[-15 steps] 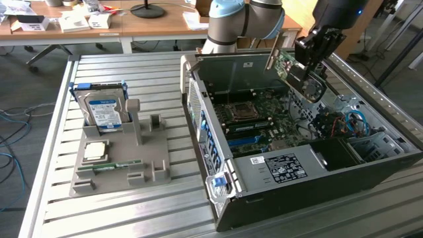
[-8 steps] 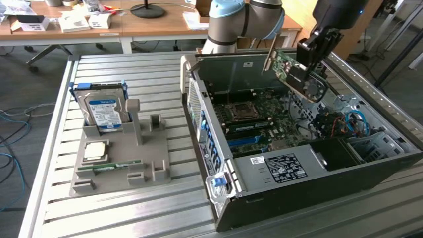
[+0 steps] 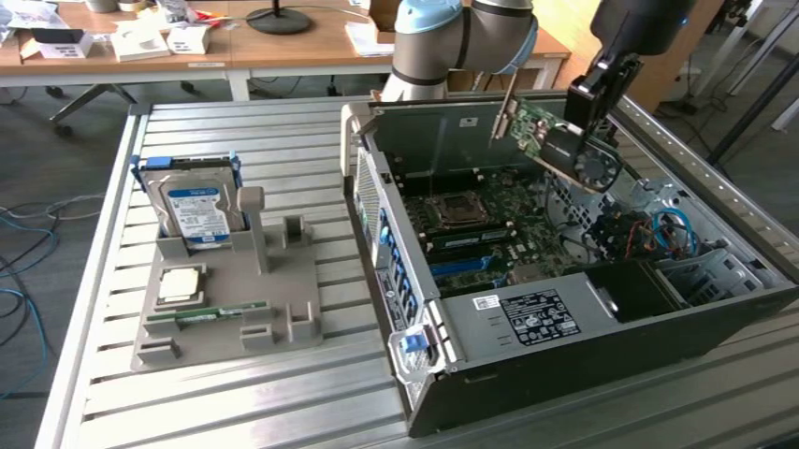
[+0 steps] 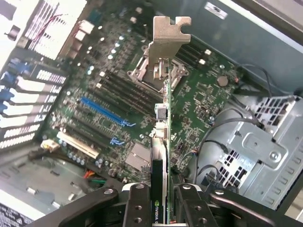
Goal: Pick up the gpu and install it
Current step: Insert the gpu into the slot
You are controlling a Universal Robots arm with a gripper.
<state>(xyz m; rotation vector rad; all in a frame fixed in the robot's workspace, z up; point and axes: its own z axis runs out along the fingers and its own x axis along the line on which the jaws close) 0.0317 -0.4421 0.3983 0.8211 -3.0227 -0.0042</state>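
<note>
**Gpu in the jaws over the open case, not yet seated**
The bench carried the computer case along its edge at the exterior view's right, with the motherboard inside. The gpu hung above the motherboard, its long axis running straight out from the gripper. The jaws were clamped across its thin body.

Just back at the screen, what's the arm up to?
The tool is shut on the gpu, holding it on edge over the open computer case. The card hangs above the motherboard, not yet seated in a slot. The hard drive stands in the grey holder at the exterior view's left.
</note>
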